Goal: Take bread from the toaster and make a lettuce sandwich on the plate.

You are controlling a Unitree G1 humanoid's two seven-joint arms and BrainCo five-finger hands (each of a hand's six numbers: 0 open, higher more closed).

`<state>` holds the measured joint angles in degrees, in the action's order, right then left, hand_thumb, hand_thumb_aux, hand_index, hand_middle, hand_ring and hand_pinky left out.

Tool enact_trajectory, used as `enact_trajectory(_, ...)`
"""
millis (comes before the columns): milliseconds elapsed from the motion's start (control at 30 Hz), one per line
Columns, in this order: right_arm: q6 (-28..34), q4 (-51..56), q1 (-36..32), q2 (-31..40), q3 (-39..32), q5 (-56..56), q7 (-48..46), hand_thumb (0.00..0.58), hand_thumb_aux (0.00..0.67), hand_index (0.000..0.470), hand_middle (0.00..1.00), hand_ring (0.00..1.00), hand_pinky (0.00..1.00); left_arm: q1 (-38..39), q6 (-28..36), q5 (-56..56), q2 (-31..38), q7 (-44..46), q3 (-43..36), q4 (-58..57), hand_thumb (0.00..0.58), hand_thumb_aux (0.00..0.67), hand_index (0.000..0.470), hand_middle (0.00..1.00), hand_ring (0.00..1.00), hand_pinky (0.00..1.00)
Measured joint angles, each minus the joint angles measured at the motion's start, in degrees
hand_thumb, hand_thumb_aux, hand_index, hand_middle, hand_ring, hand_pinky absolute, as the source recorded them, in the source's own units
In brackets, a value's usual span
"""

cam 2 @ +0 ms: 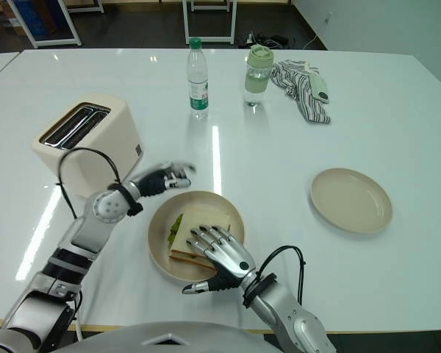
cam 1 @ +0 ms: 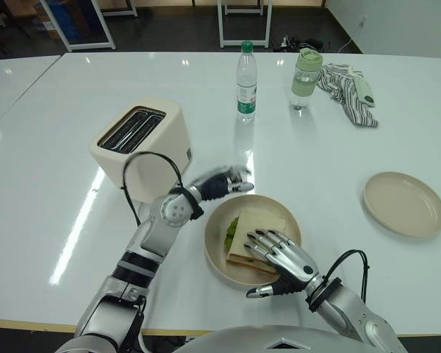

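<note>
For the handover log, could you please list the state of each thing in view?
Sandwich: assembled, lettuce between slices, on plate.
Toaster: upright, no bread protruding.
Water bottle: upright, capped.
Green bottle: upright, lid shut.
Cloth: crumpled.
Right hand: open, over sandwich.
Left hand: beside plate.

Glossy, reflective table [cam 1: 316,169]; smooth satin-finish toaster [cam 1: 173,136]; matt plate [cam 1: 214,246] and side plate [cam 1: 404,204]; clear plastic bottle [cam 1: 246,81]; soft creased cloth [cam 1: 345,88]; left hand [cam 1: 220,182] and right hand [cam 1: 283,257] in shiny silver metallic shells.

Your right hand [cam 1: 287,259] sits over the sandwich [cam 1: 261,222] on the plate [cam 1: 214,254]; the toaster [cam 1: 136,143] stands just left of your left hand [cam 1: 224,182].
</note>
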<state>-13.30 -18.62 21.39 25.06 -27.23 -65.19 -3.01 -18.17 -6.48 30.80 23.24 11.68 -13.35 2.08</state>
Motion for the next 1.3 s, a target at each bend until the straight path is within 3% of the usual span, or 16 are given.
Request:
enact_trajectory(167,0.7,0.3,-0.7,0.3,-0.8,0.0,0.0,0.0,0.0,0.0,0.0,0.0,0.0,1.7,-1.6,0.4,-1.7,-10.2,5.7,7.3,0.0,0.0,0.0,0.0,0.0,0.0)
enact_trajectory(300,0.6,1.1,-1.9,0.7,-1.2,0.0,0.6,0.0,0.0,0.0,0.0,0.0,0.0,6.8,-4.4,-7.6,-5.1,-10.1,6.6,6.8,0.0,0.0,0.0,0.0,0.0,0.0)
enact_trajectory(500,-3.2,4.3,-3.0,1.0,-1.2,1.9,9.9,0.0,0.0,0.0,0.0,0.0,0.0,11.6,-8.4,-23.1,-9.3,-4.6,7.4,1.8,0.0,0.0,0.0,0.0,0.0,0.0)
enact_trajectory(533,-4.0,4.5,-3.0,1.0,-1.1,2.3,11.3,0.0,0.0,0.0,0.0,0.0,0.0,11.8,-8.9,-24.5,-9.5,-3.8,7.6,1.7,0.128,0.079,0.055,0.41,0.41,0.41)
enact_trajectory(567,-5.4,4.6,-3.3,1.0,-1.0,2.6,13.5,0.0,0.0,0.0,0.0,0.0,0.0,11.9,-9.6,-27.1,-9.8,-2.7,8.0,1.7,0.4,0.297,0.208,0.66,0.66,0.66)
enact_trajectory(600,-6.8,4.5,-3.6,0.8,-0.6,3.7,15.8,0.0,0.0,0.0,0.0,0.0,0.0,12.0,-9.8,-29.7,-10.0,-1.3,8.4,1.9,0.566,0.568,0.398,1.0,1.0,1.0)
enact_trajectory(633,-7.9,4.0,-3.6,0.6,0.0,5.2,17.4,0.0,0.0,0.0,0.0,0.0,0.0,12.2,-9.9,-32.1,-10.1,-0.1,8.9,2.3,0.58,0.67,0.47,1.0,1.0,1.0)
enact_trajectory(767,-11.6,0.4,-2.7,0.0,3.4,16.3,18.6,0.0,0.0,0.0,0.0,0.0,0.0,13.5,-9.8,-38.8,-8.7,4.8,10.9,6.7,0.58,0.67,0.47,1.0,1.0,1.0)
enact_trajectory(800,-12.2,-0.6,-2.2,0.0,4.5,20.0,18.0,0.092,0.055,0.039,0.99,0.99,0.99,13.7,-9.6,-39.7,-8.0,5.7,11.9,8.1,0.58,0.67,0.47,1.0,1.0,1.0)
enact_trajectory(833,-12.6,-1.7,-1.6,0.1,5.8,24.0,17.2,0.536,0.486,0.341,1.0,1.0,1.0,14.1,-9.4,-41.1,-6.8,6.7,12.8,9.8,0.58,0.67,0.47,1.0,1.0,1.0)
enact_trajectory(867,-12.9,-2.3,-1.2,0.2,6.9,26.9,16.6,0.58,0.67,0.47,1.0,1.0,1.0,14.5,-9.3,-41.8,-5.8,7.5,13.8,11.1,0.58,0.67,0.47,1.0,1.0,1.0)
enact_trajectory(1067,-14.3,-7.5,3.2,7.2,18.7,52.9,5.4,0.58,0.67,0.47,1.0,1.0,1.0,23.2,-11.0,-45.1,9.1,23.9,16.1,20.5,0.58,0.67,0.47,1.0,1.0,1.0)
enact_trajectory(1167,-15.5,-7.9,10.3,16.3,27.3,67.3,-6.1,0.58,0.67,0.47,1.0,1.0,1.0,30.8,-9.1,-44.4,17.3,32.2,16.5,23.2,0.58,0.67,0.47,1.0,1.0,1.0)
enact_trajectory(1300,-16.8,-8.0,21.9,24.4,33.3,74.2,-20.1,0.58,0.67,0.47,1.0,1.0,1.0,37.3,-4.4,-40.1,23.1,35.4,17.9,24.8,0.58,0.67,0.47,1.0,1.0,1.0)
